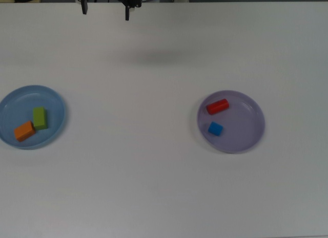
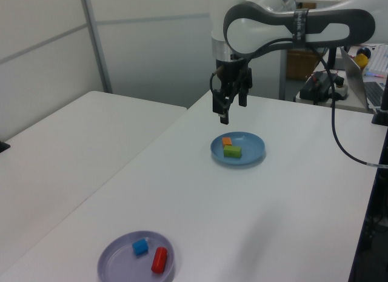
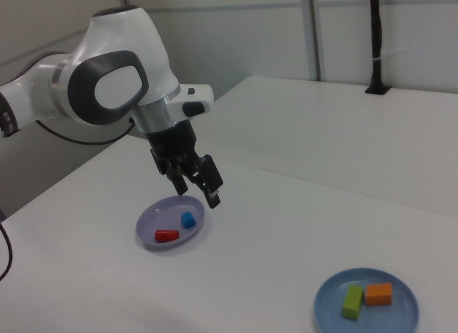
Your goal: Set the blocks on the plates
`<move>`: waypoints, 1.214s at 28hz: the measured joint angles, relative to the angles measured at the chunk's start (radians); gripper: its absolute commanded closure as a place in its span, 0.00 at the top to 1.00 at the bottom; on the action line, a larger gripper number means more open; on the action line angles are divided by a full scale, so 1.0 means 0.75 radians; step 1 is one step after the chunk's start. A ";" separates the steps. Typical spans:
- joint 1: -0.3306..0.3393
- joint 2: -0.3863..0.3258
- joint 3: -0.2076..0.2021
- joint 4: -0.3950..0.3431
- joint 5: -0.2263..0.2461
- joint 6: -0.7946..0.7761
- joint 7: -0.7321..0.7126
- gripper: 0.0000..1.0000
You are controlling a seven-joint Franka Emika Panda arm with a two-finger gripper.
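The light blue plate (image 1: 51,102) holds the green oblong (image 1: 39,117) and the orange oblong (image 1: 24,130) side by side. On the lavender plate (image 1: 243,130) lie the red oblong (image 1: 217,106) and the small blue cube (image 1: 215,128), a little apart. My gripper (image 1: 105,12) hangs open and empty high over the table at the top view's upper edge, away from both plates. In the left view the gripper (image 2: 230,109) hovers above and in front of the blue plate (image 2: 251,147). The right view puts the gripper (image 3: 200,188) above the lavender plate (image 3: 154,218).
A second white table (image 2: 73,142) adjoins along a seam on the left view's left. The arm's cable (image 2: 339,148) trails over the table on the left view's right. A black post (image 3: 375,39) stands at the far table edge in the right view.
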 measured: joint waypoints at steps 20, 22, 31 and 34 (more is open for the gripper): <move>-0.003 0.055 -0.025 0.030 0.075 0.005 0.000 1.00; -0.005 0.064 -0.026 0.034 0.075 0.007 0.000 1.00; -0.009 0.115 -0.028 0.087 0.075 0.014 0.000 1.00; -0.010 0.123 -0.028 0.099 0.075 0.014 0.000 1.00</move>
